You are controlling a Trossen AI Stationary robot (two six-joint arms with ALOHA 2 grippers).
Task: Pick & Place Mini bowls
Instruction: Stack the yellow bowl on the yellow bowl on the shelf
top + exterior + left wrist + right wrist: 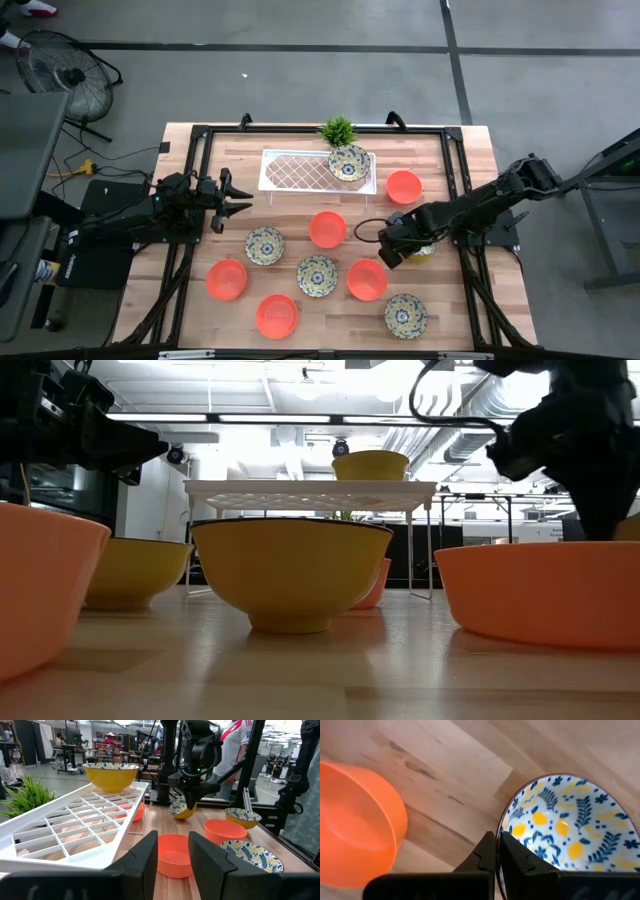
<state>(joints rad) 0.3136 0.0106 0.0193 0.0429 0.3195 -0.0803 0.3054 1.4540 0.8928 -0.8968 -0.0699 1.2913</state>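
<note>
Several mini bowls stand on their bases on the wooden table [455, 160], some orange [327, 229] and some floral [264, 245]. One more floral bowl [349, 162] sits on the white lattice tray [300, 170]. My right gripper [496, 851] points down, shut on another floral bowl [570, 825], right of the table's middle and beside an orange bowl [355, 820]. My left gripper [172, 855] hovers level at the table's left side by the tray's end, open, with nothing between its fingers. My right gripper pinches the floral bowl's rim [503, 827] between its two fingers, one finger [517, 855] inside the bowl and one outside. The fingers come from above, pointing down. The bowl [181, 810] hangs tilted below them, clear of the table.
A small green plant [338, 131] stands behind the tray at the far edge. Black frame rails [190, 200] run along the table's sides. Bare wood lies at the table's right [450, 290]. A person in a red and white shirt [240, 740] stands beyond the table.
</note>
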